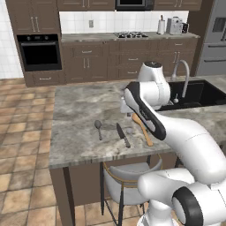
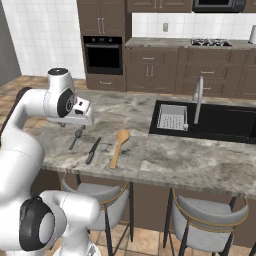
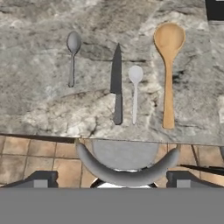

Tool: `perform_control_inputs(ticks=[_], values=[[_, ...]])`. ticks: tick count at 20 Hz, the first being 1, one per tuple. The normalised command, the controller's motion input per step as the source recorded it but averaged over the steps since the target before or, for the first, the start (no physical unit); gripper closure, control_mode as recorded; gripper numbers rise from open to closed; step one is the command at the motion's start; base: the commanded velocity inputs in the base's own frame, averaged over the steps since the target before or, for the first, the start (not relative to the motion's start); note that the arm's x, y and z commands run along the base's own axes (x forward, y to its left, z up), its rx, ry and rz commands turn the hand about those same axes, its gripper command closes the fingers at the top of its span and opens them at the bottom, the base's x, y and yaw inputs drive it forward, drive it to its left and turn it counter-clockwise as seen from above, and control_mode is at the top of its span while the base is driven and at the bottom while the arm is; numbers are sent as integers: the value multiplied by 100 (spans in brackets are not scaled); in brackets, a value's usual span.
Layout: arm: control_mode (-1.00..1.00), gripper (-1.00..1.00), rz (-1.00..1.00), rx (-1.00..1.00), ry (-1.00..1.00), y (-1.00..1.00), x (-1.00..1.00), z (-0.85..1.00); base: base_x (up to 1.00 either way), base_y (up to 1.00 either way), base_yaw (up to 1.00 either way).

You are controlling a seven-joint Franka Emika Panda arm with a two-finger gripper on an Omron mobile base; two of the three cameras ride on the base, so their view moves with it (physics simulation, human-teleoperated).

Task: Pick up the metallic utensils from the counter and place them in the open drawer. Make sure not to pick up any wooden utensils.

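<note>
On the marbled counter (image 1: 75, 110) near its front edge lie a dark grey metal spoon (image 3: 73, 57), a knife (image 3: 116, 83) with a black handle, a small pale spoon (image 3: 135, 92) and a tan wooden spoon (image 3: 168, 70), side by side. The left base view shows the same row: metal spoon (image 1: 98, 128), knife (image 1: 123, 134), wooden spoon (image 1: 142, 129). My gripper (image 3: 111, 181) hangs above them, open, with its fingertips (image 3: 41, 179) wide apart and nothing between them. The open drawer is out of view.
A black sink (image 1: 194, 95) with a curved faucet (image 1: 181, 75) is set into the counter on the right. Grey stools (image 2: 210, 210) stand under the front edge, one (image 3: 124, 162) directly below my hand. Wall cabinets and an oven stand far behind.
</note>
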Motion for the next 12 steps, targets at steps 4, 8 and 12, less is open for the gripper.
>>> perform_control_inputs(ticks=[4,8,12], values=[[-100,-100,0,-1,-1,13,38,-31,0,0,0],[-100,-100,0,0,-3,0,51,-24,0,0,0],[-100,-100,0,0,0,0,56,-29,0,0,0]])
